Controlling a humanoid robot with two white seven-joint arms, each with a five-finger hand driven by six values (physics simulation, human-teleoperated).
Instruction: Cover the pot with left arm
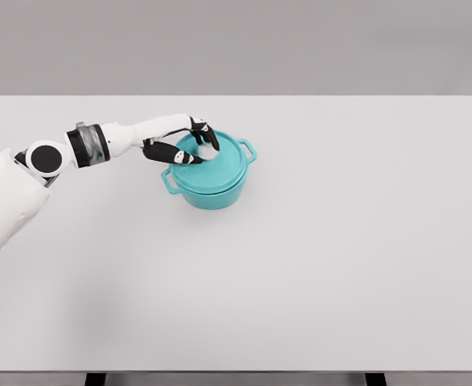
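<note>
White left arm enters at 9 o'clock; left hand [189, 145], fingers curled around the knob of the round teal lid [216, 162]. Lid seated on teal two-handled pot [210, 193], just left of centre on white table [340, 241].

Bare sim test setup, not a real room. Evidence: one plain white bench [316, 265] fills nearly the whole view, flat even lighting, no texture or wear on it. Behind its far edge just a uniform grey backdrop [236, 44], no walls, fixtures or furniture detail. Dark leg stubs [96, 379] show below the near edge, well in from the left and right corners. Only kitchen hint is a teal pot [210, 173] left of centre toward the far edge. Reads as a lab-style manipulation bench scene.
</note>
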